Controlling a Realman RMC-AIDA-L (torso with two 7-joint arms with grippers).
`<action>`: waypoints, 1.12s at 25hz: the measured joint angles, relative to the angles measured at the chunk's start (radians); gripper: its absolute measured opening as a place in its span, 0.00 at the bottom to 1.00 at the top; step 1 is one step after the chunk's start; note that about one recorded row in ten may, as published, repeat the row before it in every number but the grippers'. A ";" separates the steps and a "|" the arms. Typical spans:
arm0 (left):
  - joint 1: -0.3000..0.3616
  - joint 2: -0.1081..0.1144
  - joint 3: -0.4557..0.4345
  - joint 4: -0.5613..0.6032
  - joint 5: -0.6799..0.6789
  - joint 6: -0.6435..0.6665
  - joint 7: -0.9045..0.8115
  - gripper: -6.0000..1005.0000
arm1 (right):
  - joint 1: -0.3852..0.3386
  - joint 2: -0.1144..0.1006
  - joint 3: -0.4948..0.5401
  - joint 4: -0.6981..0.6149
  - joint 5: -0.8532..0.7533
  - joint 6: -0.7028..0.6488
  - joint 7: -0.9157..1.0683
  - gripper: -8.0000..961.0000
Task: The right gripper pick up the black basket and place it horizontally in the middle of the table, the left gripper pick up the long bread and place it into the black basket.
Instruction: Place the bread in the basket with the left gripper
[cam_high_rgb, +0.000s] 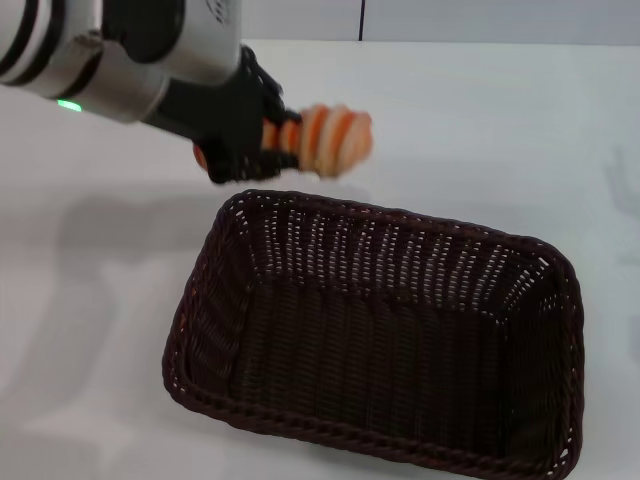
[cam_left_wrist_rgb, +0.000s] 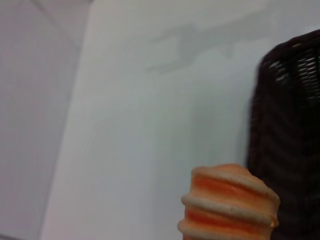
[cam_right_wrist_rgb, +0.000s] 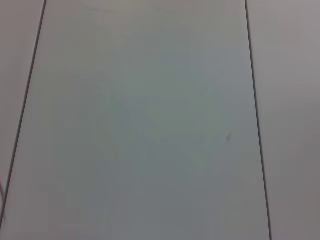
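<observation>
I have a plain white desk (cam_high_rgb: 480, 130) in front of me, its far edge running along the top of the head view with a pale wall or floor and a dark vertical seam behind it.

Starting at the left, my left arm comes in from the far-left corner, silver-grey with a small green light (cam_high_rgb: 68, 105) glowing on it. The left hand (cam_high_rgb: 262, 135) is held in the air over the far-left part of the desk, its black fingers pinching the long bread (cam_high_rgb: 325, 140) near its middle. The loaf, orange with cream crosswise stripes, sticks out sideways from the hand toward the right, off the desk surface and just beyond the far-left corner of the black basket (cam_high_rgb: 200, 330). In the left wrist view the striped free end of the bread (cam_left_wrist_rgb: 227, 205) shows close up, with the dark woven wall of the basket (cam_left_wrist_rgb: 290, 130) just beside it.

Moving right, the basket sits on the desk toward the near edge, its long side running roughly across, slightly skewed. I see nothing inside it, only the wicker floor.

My right hand is not in any view; the right wrist camera gives me only a pale flat surface crossed by thin dark lines.
</observation>
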 joint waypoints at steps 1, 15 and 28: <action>0.002 -0.001 0.008 -0.017 -0.009 -0.023 -0.011 0.37 | 0.001 0.000 0.001 0.000 0.000 0.002 0.000 0.80; 0.055 -0.004 0.070 -0.134 -0.142 -0.196 -0.116 0.27 | 0.010 -0.002 0.014 0.001 -0.001 0.009 0.002 0.79; 0.110 -0.004 0.123 -0.153 -0.138 -0.187 -0.152 0.53 | 0.016 -0.002 0.012 -0.001 -0.007 0.009 0.006 0.79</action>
